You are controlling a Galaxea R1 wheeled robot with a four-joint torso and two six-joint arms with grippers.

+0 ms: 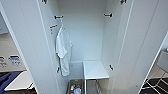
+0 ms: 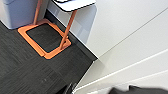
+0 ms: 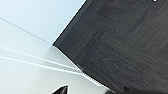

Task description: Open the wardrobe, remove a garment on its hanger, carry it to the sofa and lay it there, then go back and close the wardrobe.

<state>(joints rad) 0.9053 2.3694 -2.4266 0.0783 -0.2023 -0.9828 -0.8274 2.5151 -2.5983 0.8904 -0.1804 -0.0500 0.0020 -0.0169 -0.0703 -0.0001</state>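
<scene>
The wardrobe (image 1: 85,37) stands right in front of me with both doors swung open, the left door (image 1: 25,47) and the right door (image 1: 140,50) framing its white inside. A white short-sleeved shirt (image 1: 63,51) hangs on a hanger against the left inner wall. The black garment and its hanger are hidden from me. White wardrobe panels run close past both wrist cameras (image 2: 130,42) (image 3: 22,40). A dark tip of my left gripper (image 2: 70,88) and one of my right gripper (image 3: 61,89) sit low beside those panels, over dark carpet.
Inside the wardrobe are a white shelf (image 1: 95,70) at the lower right and a basket of small items (image 1: 75,88) at the bottom. An orange-framed side table (image 2: 62,37) and a grey bin (image 2: 15,12) stand on the carpet to my left. A dark blue shape (image 1: 6,78) shows past the left door.
</scene>
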